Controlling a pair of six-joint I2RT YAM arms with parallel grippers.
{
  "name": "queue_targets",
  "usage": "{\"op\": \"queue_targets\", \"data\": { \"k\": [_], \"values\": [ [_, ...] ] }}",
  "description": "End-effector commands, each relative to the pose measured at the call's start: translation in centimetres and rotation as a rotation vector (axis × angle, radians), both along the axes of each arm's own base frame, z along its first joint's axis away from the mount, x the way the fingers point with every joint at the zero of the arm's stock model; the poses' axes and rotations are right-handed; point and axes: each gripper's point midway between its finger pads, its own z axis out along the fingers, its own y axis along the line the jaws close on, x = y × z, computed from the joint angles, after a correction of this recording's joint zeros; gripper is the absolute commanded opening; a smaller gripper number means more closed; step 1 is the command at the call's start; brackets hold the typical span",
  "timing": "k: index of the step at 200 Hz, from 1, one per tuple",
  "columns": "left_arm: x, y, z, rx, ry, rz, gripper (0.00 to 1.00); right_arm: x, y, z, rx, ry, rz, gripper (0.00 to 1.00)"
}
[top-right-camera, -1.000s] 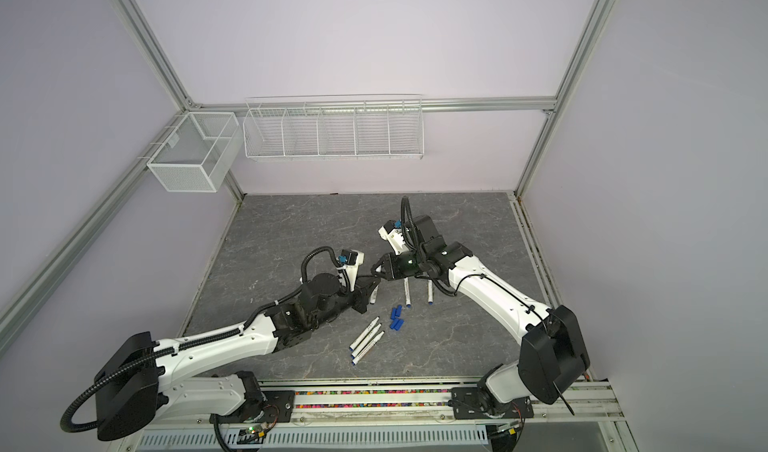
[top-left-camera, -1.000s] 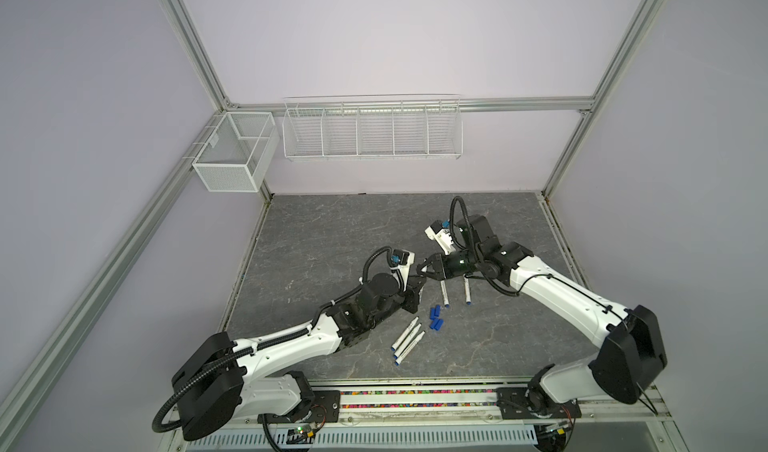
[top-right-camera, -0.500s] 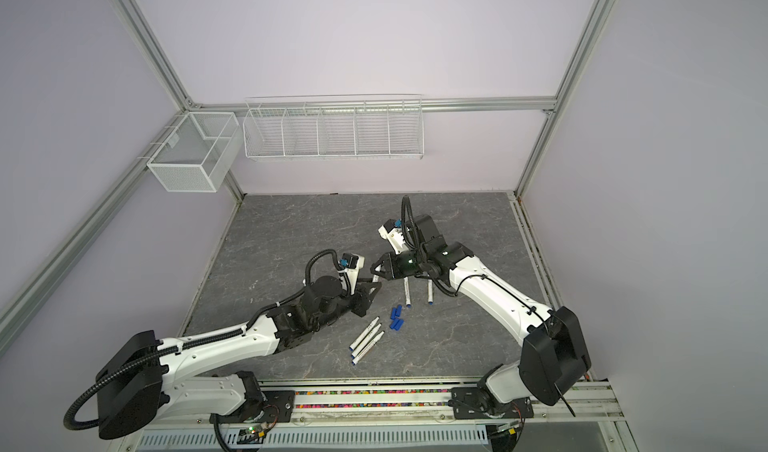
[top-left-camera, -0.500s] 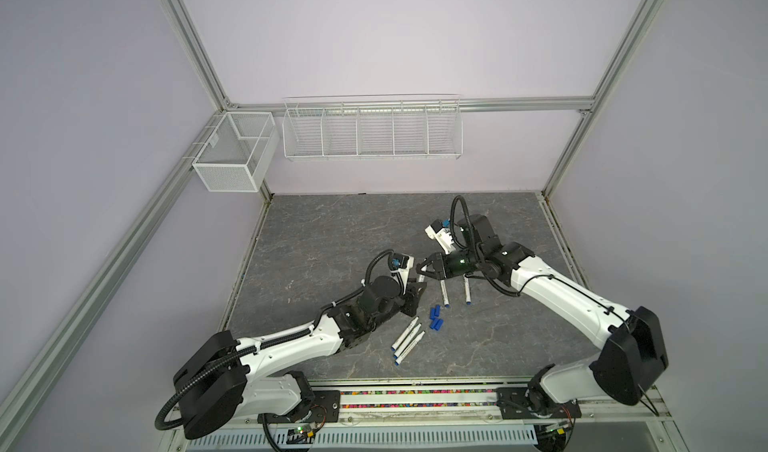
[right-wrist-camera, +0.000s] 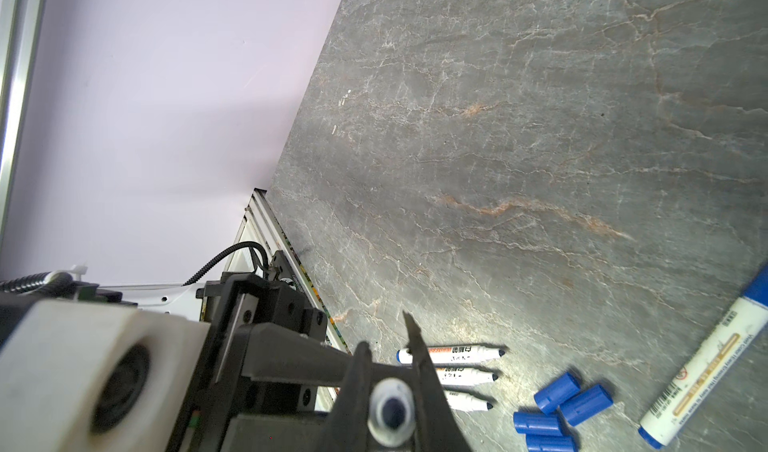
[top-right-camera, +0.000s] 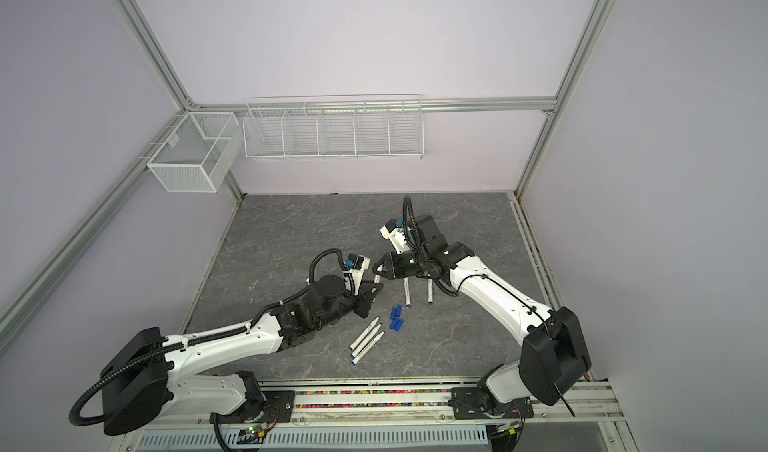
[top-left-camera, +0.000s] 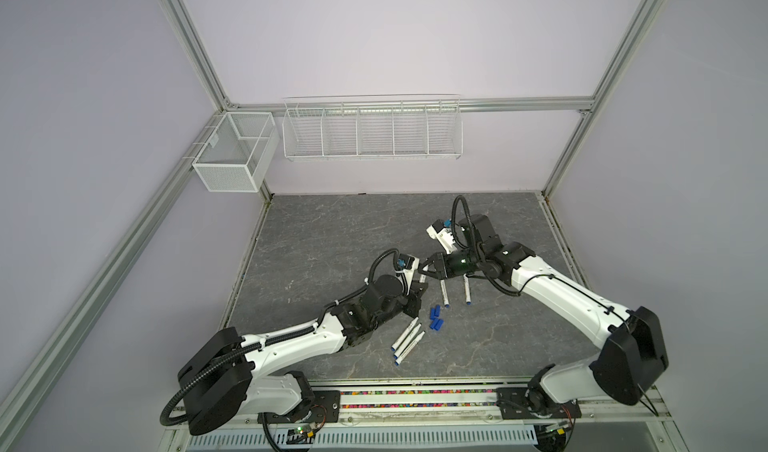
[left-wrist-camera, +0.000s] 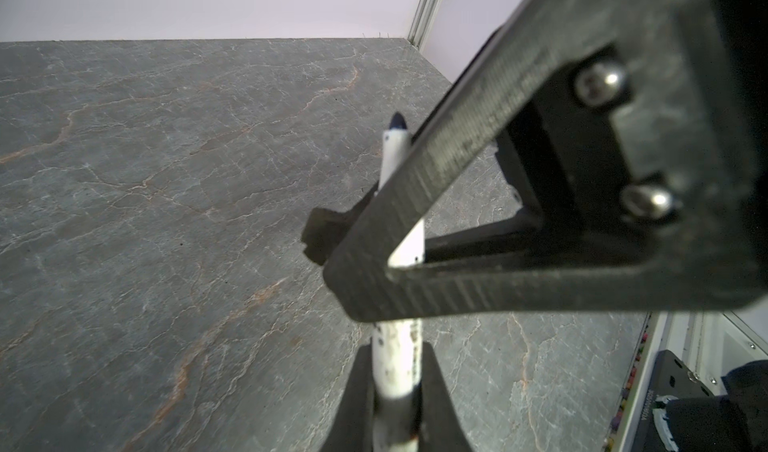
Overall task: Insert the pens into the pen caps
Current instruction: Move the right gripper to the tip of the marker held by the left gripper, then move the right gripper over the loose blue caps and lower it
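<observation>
Currently watching the held pen [left-wrist-camera: 398, 358]: it is hanging clear of the tabletop [top-left-camera: 332, 238] near mid-table, its dark tip pointing away from the left claw [top-left-camera: 420, 294], which is clamping the barrel. The right claw [top-left-camera: 424, 270] is facing it head-on. In the right wrist view its fingers [right-wrist-camera: 428, 387] are sitting close on both sides of the pen's tip, but I am not managing to tell whether they are pinching. Four blue caps [right-wrist-camera: 556, 388] are lying bunched on the tabletop just beside the left claw. Three pens [top-left-camera: 408, 342] are lying side by side toward the near edge, and two more pens [top-left-camera: 444, 295] are lying below the right claw's wrist.
</observation>
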Motion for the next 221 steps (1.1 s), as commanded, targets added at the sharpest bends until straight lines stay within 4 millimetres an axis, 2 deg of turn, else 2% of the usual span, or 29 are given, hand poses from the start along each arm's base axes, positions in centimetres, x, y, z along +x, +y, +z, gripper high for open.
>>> {"op": "queue_targets", "data": {
  "k": [1, 11, 25, 45, 63, 89, 109, 151, 181, 221],
  "values": [
    [0.6, 0.8, -0.9, 0.017, 0.041, 0.072, 0.00, -2.0, -0.3, 1.2, 0.019, -0.015, 0.056, 0.34],
    [1.2, 1.8, -1.0, 0.009, 0.044, 0.139, 0.00, -2.4, -0.9, 0.9, -0.007, -0.020, 0.050, 0.44],
    [2.0, 3.5, -1.2, 0.006, 0.039, 0.234, 0.00, -2.7, -2.2, 0.0, -0.070, -0.024, 0.019, 0.51],
    [3.0, 6.0, -1.6, 0.012, 0.045, 0.359, 0.00, -3.8, -4.4, -2.7, -0.198, -0.005, -0.005, 0.53],
    [3.5, 7.5, -1.8, 0.019, 0.041, 0.423, 0.00, -5.4, -6.0, -6.2, -0.314, 0.059, 0.004, 0.53],
    [3.6, 8.1, -1.7, 0.025, 0.029, 0.448, 0.00, -8.0, -6.7, -10.3, -0.420, 0.147, 0.071, 0.53],
    [3.7, 8.2, -1.7, 0.026, 0.026, 0.450, 0.00, -8.9, -6.9, -12.5, -0.493, 0.177, 0.100, 0.54],
    [3.7, 8.2, -1.7, 0.027, 0.027, 0.448, 0.00, -8.8, -6.5, -14.9, -0.599, 0.196, 0.120, 0.55],
    [3.6, 8.5, -1.6, 0.027, 0.022, 0.456, 0.00, -8.2, -7.1, -16.3, -0.693, 0.199, 0.106, 0.55],
    [3.5, 9.0, -1.8, 0.037, 0.022, 0.467, 0.00, -7.3, -6.6, -17.0, -0.711, 0.180, 0.099, 0.55]
  ]
}}
